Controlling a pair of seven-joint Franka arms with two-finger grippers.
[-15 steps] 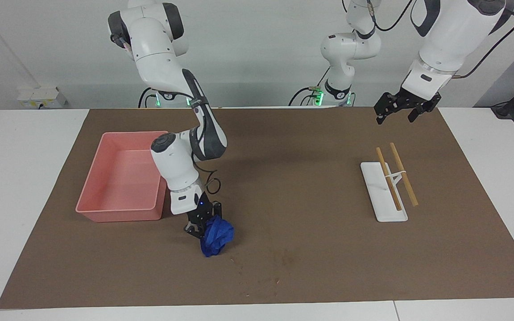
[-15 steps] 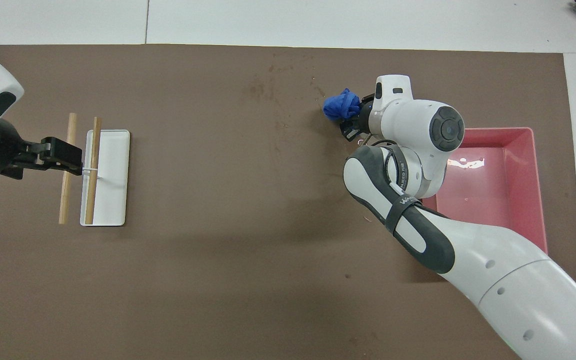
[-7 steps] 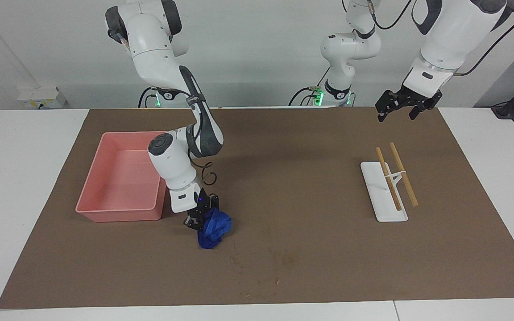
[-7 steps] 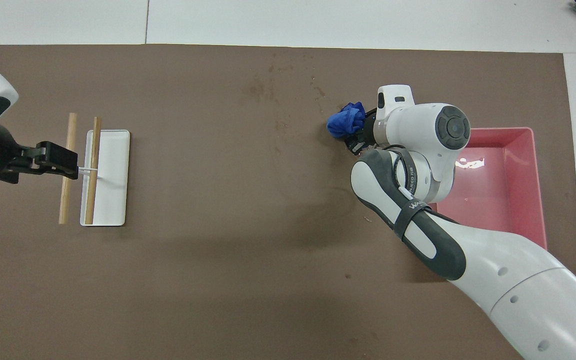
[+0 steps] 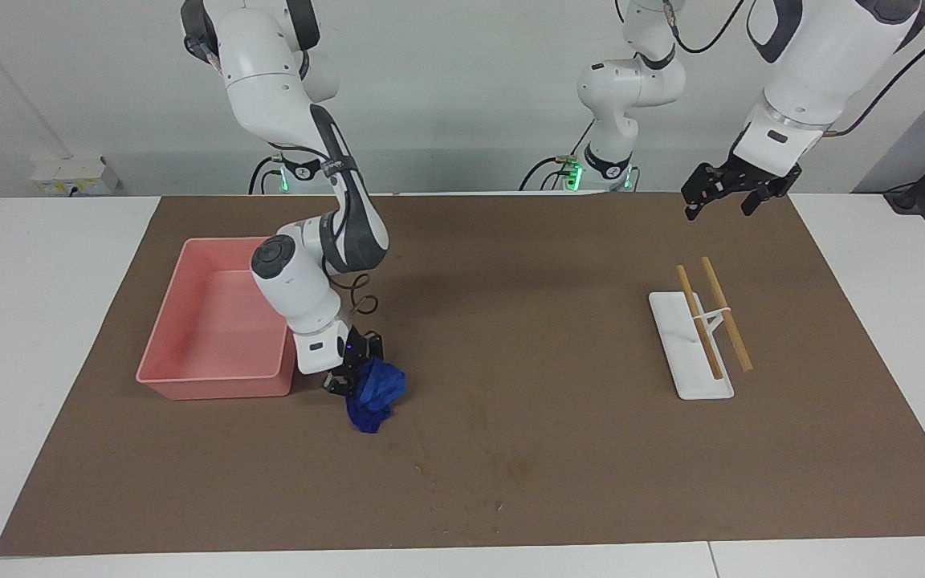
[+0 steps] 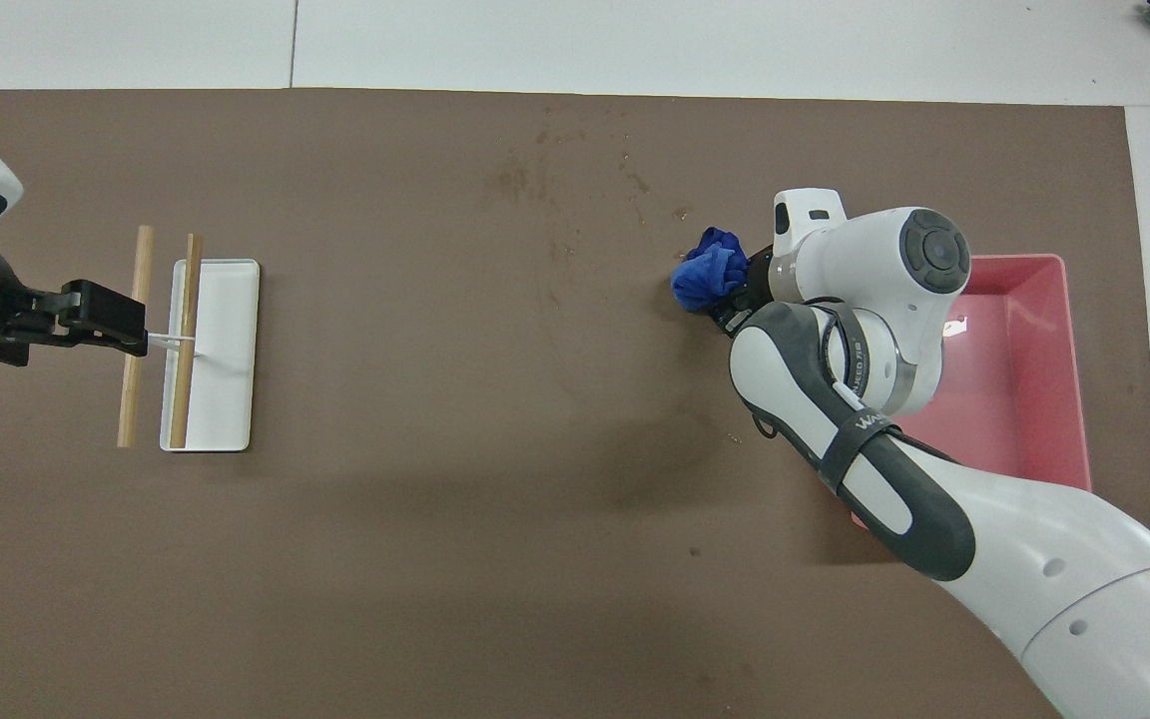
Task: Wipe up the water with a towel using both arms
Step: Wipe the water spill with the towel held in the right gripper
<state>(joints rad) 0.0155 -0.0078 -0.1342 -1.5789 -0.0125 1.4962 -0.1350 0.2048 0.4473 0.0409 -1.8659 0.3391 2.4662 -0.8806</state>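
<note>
**Right tool carrying the bunched towel beside the tray**

Starting at the right arm's end of the surface (image 5: 69, 321), the pink tray (image 5: 159, 341) is sitting on the brown mat (image 5: 527, 321). Just beside the tray's corner, toward the middle of the mat, the right tool (image 5: 352, 376) is pinching the towel (image 5: 374, 391) with its fingertips pressed together on the cloth's upper folds. The towel is hanging as a crumpled blue bundle, its lowest fold at or just above the mat; I cannot tell whether it is touching.

Moving toward the middle, the water (image 5: 470, 474) is showing as faint blotches and specks on the mat, farther from the robots than the towel and apart from it, so the wiping is looking unfinished.

Toward the left arm's end, a white stand (image 5: 683, 353) is holding two wooden sticks (image 5: 711, 317). The left tool (image 5: 731, 194) is waiting in the air, spread wide and holding nothing.

The towel is looking light, soft and floppy. It will likely sag and drag rather than push, so a grip on the thick bunched folds, pressed flat against the mat, should be serving better than a loose edge.
</note>
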